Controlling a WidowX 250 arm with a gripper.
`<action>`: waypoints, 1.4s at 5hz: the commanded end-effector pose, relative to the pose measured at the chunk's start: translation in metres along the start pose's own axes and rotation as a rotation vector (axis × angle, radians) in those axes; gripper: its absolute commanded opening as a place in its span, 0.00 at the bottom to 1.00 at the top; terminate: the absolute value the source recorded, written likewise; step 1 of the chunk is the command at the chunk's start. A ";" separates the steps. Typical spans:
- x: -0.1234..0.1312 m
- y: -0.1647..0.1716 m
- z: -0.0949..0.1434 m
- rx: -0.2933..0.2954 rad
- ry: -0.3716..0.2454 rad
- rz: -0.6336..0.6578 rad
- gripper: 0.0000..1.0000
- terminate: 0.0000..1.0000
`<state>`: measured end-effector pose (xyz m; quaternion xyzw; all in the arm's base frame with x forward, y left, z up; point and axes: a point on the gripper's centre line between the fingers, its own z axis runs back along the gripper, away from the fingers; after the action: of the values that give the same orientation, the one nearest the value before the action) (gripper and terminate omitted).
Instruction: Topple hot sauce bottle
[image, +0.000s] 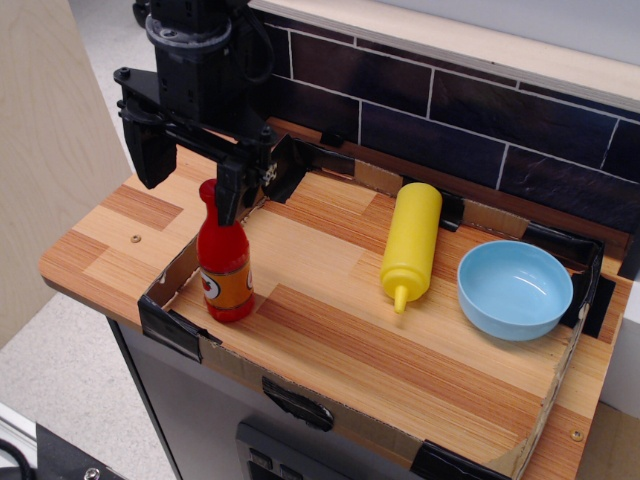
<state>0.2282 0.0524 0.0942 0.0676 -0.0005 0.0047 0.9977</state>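
1. Bottle of hot sauce (224, 262) stands upright near the front left corner of the wooden table (330, 350), cap up, long axis vertical, label facing the camera.
2. Black claw (190, 175) hangs with jaws spread wide, holding nothing; one finger (229, 188) overlaps the cap.
3. Yellow squeeze bottle (410, 244) lies flat, nozzle forward, beside a blue bowl (514, 289).
4. Low cardboard wall (185, 265) runs just left of the bottle.

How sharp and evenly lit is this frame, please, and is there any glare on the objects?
In observation.image the light is soft and even, with faint shadows; the hot sauce bottle, the yellow squeeze bottle and the blue bowl are crisp, with small glossy highlights on the red bottle and the bowl's rim; the gripper looks slightly soft.
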 end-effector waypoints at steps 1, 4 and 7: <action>0.003 -0.003 0.007 0.009 -0.066 0.005 0.00 0.00; 0.007 -0.015 0.005 0.008 -0.055 0.049 0.00 0.00; 0.018 -0.045 0.001 0.076 0.430 0.460 0.00 0.00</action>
<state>0.2382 0.0057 0.0782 0.1076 0.2123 0.2441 0.9401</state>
